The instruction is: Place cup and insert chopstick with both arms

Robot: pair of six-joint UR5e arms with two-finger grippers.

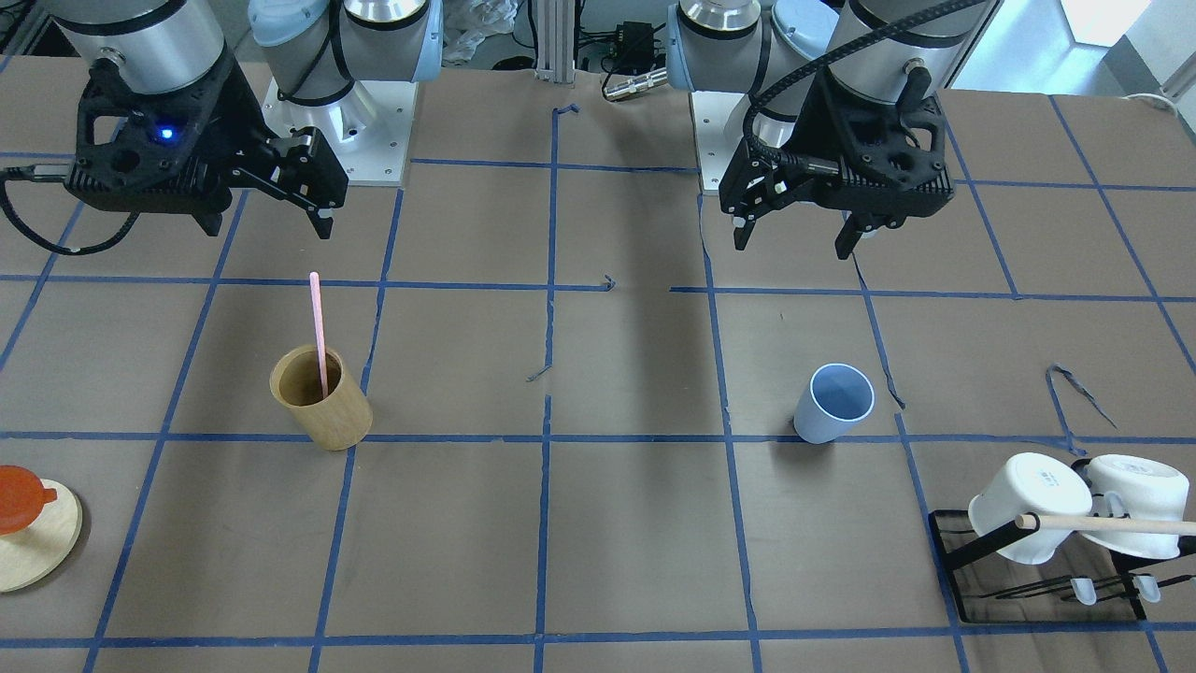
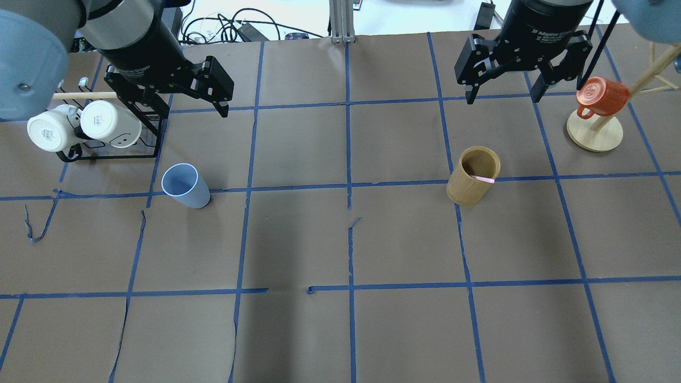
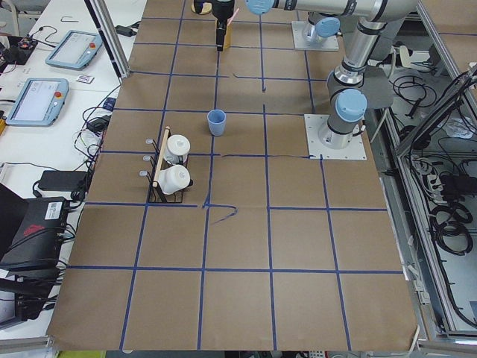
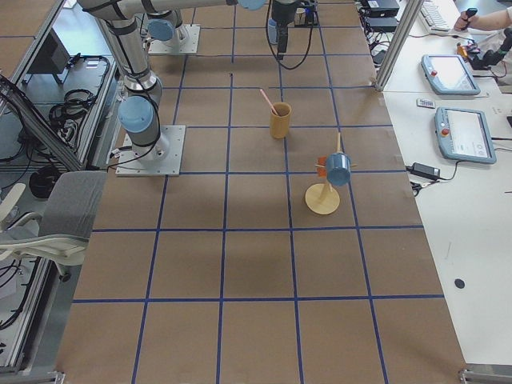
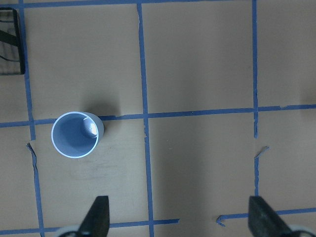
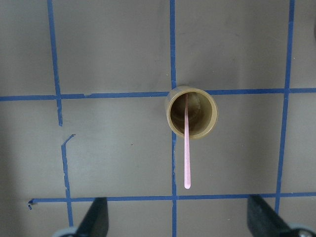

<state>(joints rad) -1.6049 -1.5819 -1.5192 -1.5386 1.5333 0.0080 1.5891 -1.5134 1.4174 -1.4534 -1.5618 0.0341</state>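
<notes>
The light-blue cup stands upright and empty on the table's left half; it also shows in the front view and the left wrist view. The pale-pink chopstick stands leaning in a tan wooden cup on the right half; it shows in the right wrist view too. My left gripper is open and empty, high above the table behind the blue cup. My right gripper is open and empty, high behind the wooden cup.
A black rack with two white mugs and a wooden rod sits at the far left. A wooden mug stand with an orange mug is at the far right. Blue tape lines cross the brown table.
</notes>
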